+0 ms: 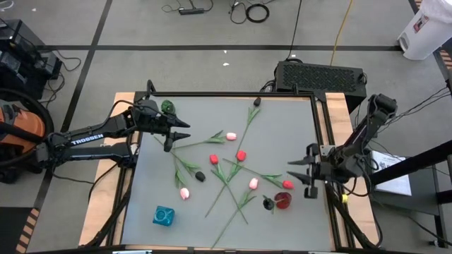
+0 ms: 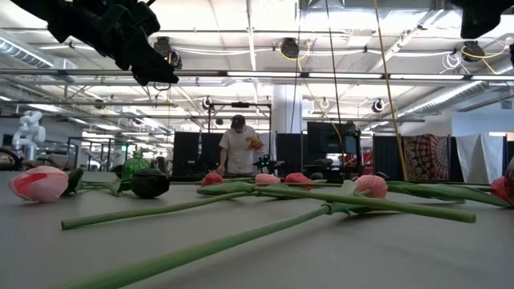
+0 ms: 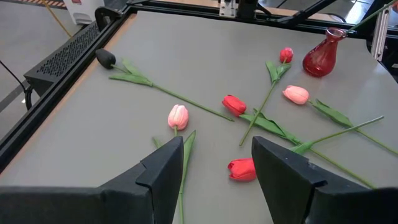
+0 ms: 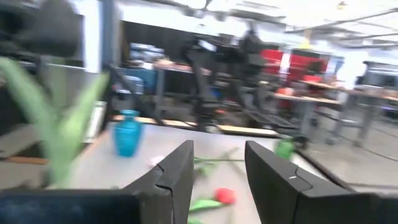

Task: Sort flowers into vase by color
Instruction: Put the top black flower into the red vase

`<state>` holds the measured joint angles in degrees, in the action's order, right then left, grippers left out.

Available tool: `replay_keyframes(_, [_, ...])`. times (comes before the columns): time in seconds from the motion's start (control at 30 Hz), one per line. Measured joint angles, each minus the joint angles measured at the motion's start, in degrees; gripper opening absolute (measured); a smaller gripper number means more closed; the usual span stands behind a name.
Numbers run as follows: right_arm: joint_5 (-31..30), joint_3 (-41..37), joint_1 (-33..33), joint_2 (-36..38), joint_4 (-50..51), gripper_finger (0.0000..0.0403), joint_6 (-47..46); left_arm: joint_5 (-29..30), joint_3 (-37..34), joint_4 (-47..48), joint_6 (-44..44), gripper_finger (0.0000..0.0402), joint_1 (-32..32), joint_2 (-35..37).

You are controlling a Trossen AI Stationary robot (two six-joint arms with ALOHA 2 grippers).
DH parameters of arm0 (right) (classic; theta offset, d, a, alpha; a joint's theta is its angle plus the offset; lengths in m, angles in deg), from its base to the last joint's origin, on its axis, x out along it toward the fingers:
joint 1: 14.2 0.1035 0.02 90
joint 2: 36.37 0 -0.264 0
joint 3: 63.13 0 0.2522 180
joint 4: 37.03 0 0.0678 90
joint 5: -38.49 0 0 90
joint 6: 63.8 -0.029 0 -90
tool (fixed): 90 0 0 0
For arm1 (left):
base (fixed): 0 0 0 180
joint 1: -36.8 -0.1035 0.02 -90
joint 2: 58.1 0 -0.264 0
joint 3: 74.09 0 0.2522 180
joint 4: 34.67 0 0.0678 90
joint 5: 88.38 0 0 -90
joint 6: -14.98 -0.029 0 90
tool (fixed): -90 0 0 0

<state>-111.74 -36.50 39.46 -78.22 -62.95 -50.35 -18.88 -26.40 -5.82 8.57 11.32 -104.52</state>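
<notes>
On table: red vase [image 1: 283, 200], blue vase [image 1: 164, 215], green vase [image 1: 168, 107] | left claw [image 1: 185, 129], right claw [image 1: 292, 173] open

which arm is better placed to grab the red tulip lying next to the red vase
Right. The right gripper hovers open beside the red tulip and red vase. The left gripper is open across the table near the green vase.

Left arm reaching in from the middle left of the high view, left gripper [image 1: 179, 134] with fingers spread apart, right arm bent at the middle right, right gripper [image 1: 300, 174] fingers apart too
</notes>
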Motion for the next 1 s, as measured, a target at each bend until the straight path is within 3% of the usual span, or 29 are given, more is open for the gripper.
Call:
replay_keyframes(0.47, [-6.31,0.00,-11.96,0.09,1.74,0.0135,-0.42,-0.01,0.00,-0.02,0.00,0.0197,0.02,-0.01])
replay_keyframes(0.87, [-5.66,0.00,-12.47,0.07,6.51,0.0135,-5.29,-0.03,0.00,-0.55,0.39,0.0197,0.02,-0.01])
replay_keyframes(1.0, [-5.42,0.00,-12.45,0.07,6.58,0.0135,-5.29,-0.10,0.02,-0.80,7.17,0.0197,0.01,-0.01])
